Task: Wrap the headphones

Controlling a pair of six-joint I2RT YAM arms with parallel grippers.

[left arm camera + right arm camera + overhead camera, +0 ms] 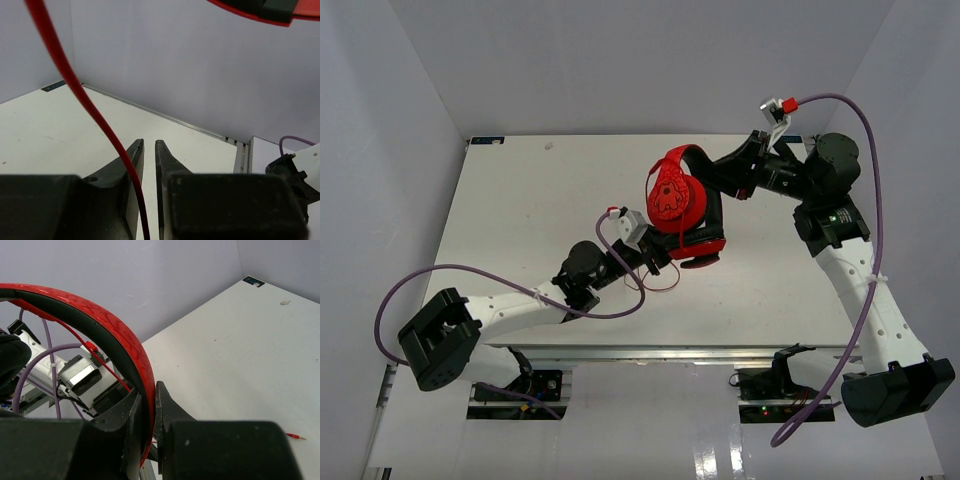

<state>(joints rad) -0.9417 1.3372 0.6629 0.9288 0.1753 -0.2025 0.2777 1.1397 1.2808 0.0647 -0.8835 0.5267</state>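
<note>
Headphones [682,205] aloft above mid-bench [520,190], a little toward the far edge. Clamped at the headband [115,335] by right end effector [148,390], fingers narrowed onto it. Thin cable [75,85] dropping into left end effector [149,145], nearly closed, not pinching it. One strand lying along the headband's inner side; slack loop hanging toward the near edge, plug [296,437] loose on the bench. Judged early: most winding yet to do, end unsecured.

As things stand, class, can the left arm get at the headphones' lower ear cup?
Probably yes: the left gripper hangs right beside the lower ear cup, nothing between, though the cable runs loosely by its fingers.
</note>
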